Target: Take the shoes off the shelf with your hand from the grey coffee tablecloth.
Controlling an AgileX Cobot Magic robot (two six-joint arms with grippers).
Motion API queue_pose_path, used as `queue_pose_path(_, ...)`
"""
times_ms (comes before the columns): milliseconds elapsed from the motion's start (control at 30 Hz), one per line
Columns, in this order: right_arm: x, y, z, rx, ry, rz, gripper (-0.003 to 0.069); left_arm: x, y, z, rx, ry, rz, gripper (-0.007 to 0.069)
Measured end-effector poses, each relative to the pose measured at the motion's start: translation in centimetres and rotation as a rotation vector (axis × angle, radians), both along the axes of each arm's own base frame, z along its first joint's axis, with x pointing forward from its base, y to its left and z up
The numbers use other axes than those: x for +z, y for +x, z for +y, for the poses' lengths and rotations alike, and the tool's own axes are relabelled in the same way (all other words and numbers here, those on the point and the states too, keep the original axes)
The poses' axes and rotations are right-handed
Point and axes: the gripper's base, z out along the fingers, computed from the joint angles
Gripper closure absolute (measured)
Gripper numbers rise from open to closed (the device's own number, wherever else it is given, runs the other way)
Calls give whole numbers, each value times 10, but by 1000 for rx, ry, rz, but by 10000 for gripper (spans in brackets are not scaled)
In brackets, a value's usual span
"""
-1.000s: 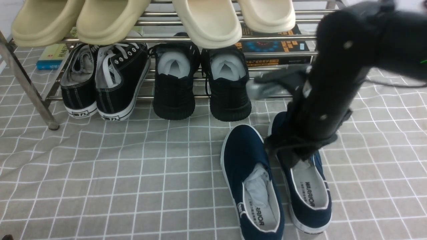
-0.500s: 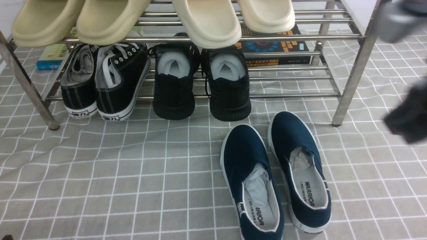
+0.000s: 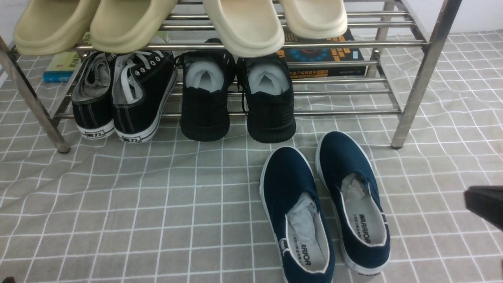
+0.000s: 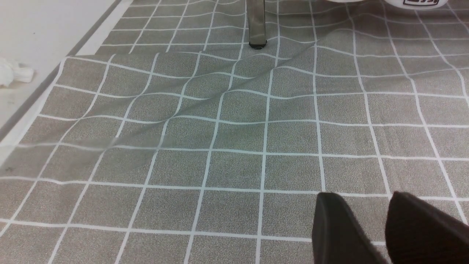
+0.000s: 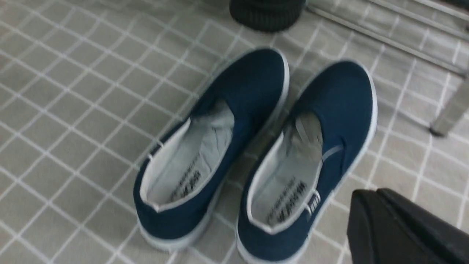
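Note:
The two navy shoes lie side by side on the grey coffee tablecloth [image 3: 157,204], in front of the shelf [image 3: 416,90]: the left shoe [image 3: 292,196] and the right shoe [image 3: 349,177]. Both show white "WARRIOR" insoles and paper stuffing. In the right wrist view both shoes [image 5: 242,121] lie beside my right gripper [image 5: 368,192], which is shut and empty. In the front view it [image 3: 481,204] shows only at the right edge, apart from the shoes. My left gripper [image 4: 364,194] hovers over bare cloth [image 4: 220,128], fingers slightly apart, holding nothing.
Black lace-up sneakers [image 3: 122,94] and black knit sneakers [image 3: 235,98] sit on the lower tier, beige slippers [image 3: 243,23] on the upper. Books [image 3: 322,55] lie behind the shelf. A shelf leg [image 4: 256,22] stands ahead of my left gripper. The cloth's edge and white floor [image 4: 36,36] are nearby.
My right arm has drawn away from the right navy shoe, swinging right and then low to the frame's right edge. Both shoes stay where they were.

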Motion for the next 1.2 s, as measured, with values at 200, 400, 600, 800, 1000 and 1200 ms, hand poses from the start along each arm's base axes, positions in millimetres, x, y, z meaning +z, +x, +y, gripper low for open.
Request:
queue_pose_path(200, -5, 6, 5, 12, 118, -171, 662, 0, 0, 0, 0, 0, 0, 383)
queue_pose_path(400, -2, 6, 6, 13, 139, -201, 659, 0, 0, 0, 0, 0, 0, 383)
queue_pose_path(600, -2, 6, 6, 13, 139, -201, 655, 0, 0, 0, 0, 0, 0, 383)
queue_pose_path(800, -2, 6, 6, 14, 138, -201, 648, 0, 0, 0, 0, 0, 0, 383)
queue_pose_path(1000, -1, 4, 4, 13, 143, -208, 646, 0, 0, 0, 0, 0, 0, 383)
queue_pose_path(1200, -23, -10, -16, -52, 124, -251, 640, 0, 0, 0, 0, 0, 0, 383)
